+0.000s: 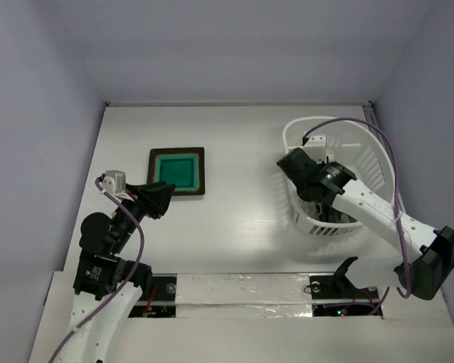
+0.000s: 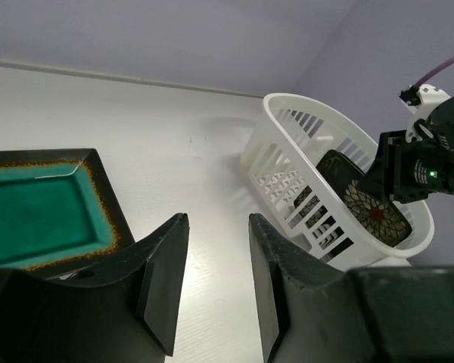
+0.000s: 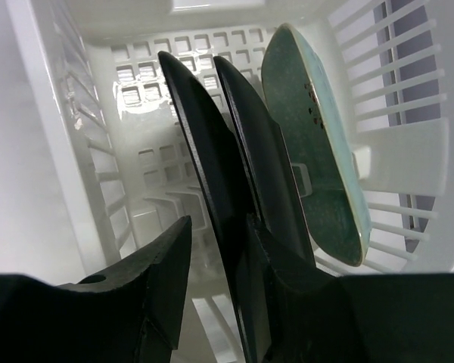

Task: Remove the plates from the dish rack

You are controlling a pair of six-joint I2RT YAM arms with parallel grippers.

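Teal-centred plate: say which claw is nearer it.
Left. Left claw is beside the teal-centred plate, at its near edge; right claw is inside the dish rack, far to the right.

Even bright light, soft shadows, sharp

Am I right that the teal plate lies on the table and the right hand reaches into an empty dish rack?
No: the teal plate lies on the table and the right hand reaches into a dish rack holding two black plates and a pale green plate, per the right wrist view.
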